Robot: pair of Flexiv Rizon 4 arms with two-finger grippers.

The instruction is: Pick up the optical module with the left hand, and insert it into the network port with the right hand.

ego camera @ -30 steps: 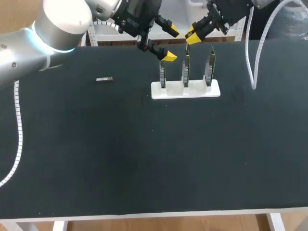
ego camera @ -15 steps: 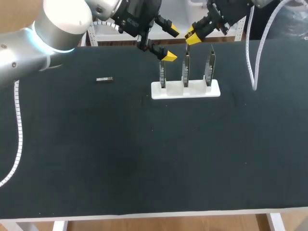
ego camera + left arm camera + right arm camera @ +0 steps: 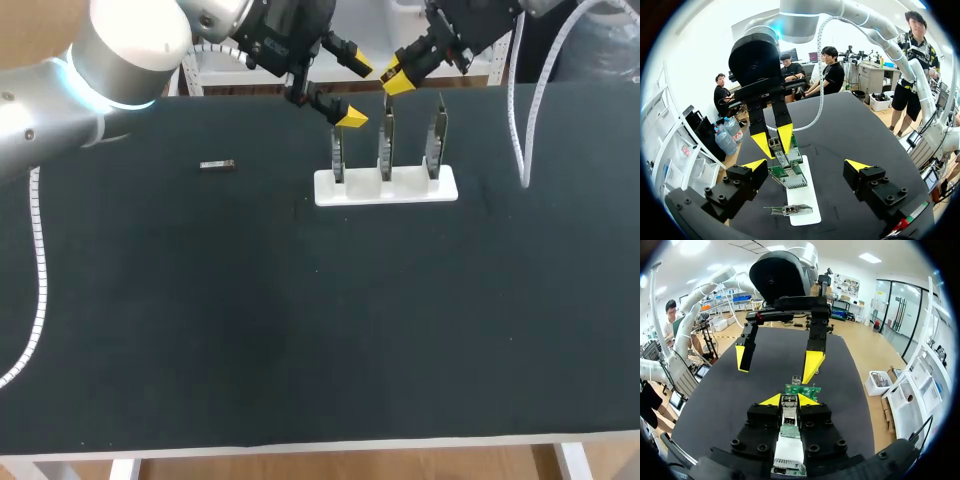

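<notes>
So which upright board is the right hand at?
The middle board: the right hand grips its top. The left hand is by the left board; the right board stands alone.

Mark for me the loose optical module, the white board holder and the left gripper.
optical module [image 3: 217, 165], head view, middle of its body.
white board holder [image 3: 447, 187], head view, bare right end of its base.
left gripper [image 3: 356, 93], head view, midway between its yellow fingertips.

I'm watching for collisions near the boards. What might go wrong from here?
The right gripper grips the top of the middle board, so a skewed move might bend it or tip the white holder. The left gripper, jaws open, hangs close beside; the arms might clash. A small metal piece lies apart on the table, maybe overlooked.
</notes>
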